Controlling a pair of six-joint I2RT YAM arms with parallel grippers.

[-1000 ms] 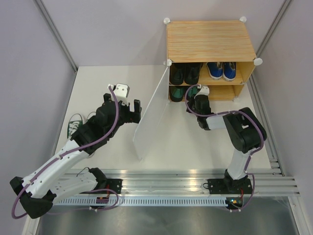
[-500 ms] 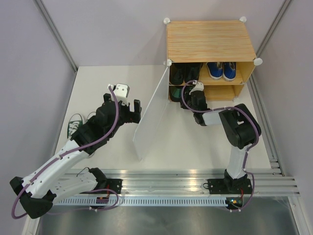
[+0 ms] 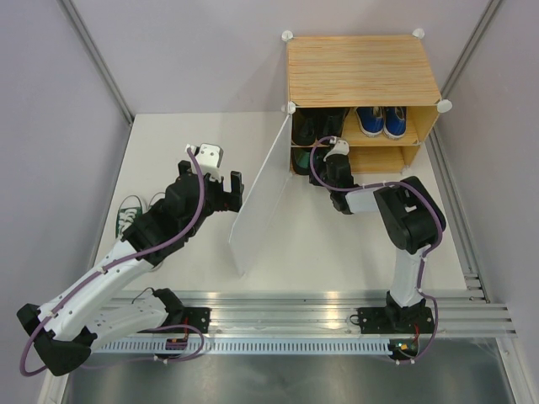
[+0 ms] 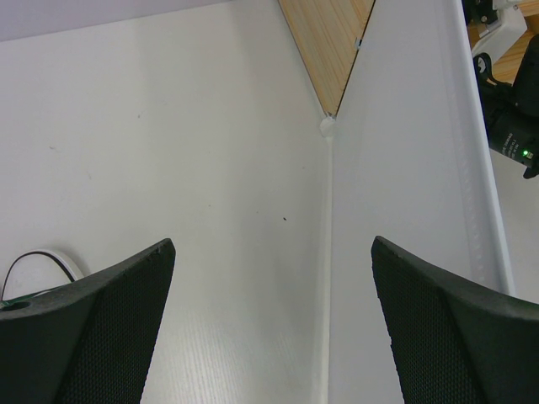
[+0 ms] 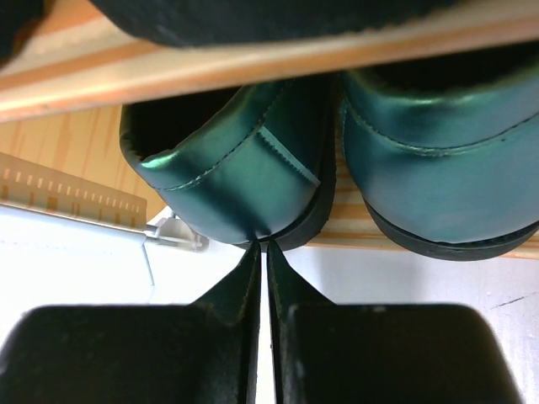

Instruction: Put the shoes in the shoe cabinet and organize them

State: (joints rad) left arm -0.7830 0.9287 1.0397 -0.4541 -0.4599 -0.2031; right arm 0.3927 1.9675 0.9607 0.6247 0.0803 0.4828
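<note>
Right claw (image 5: 261,252) pressed together, tips at heel of dark green shoe (image 5: 227,168), bottom level of cabinet (image 3: 362,67), frame centre. Left claw (image 3: 229,183) spread, empty. Off-centre shove could twist shoe against its mate (image 5: 438,168).

Robot lab cell — plain grey walls (image 3: 50,126), white table (image 3: 185,135), aluminium rail (image 3: 286,316)

1. Walled on three sides by plain, pale lilac-grey panels (image 3: 168,59).
2. Braced at both far corners by slanting metal struts (image 3: 98,61).
3. Furnished with a white tabletop (image 3: 337,252), faintly speckled in the left wrist view.
4. Edged along the near side by a grooved aluminium rail (image 3: 286,307) and a slotted strip (image 3: 286,345).
5. Lit evenly, with soft, faint shadows.
</note>
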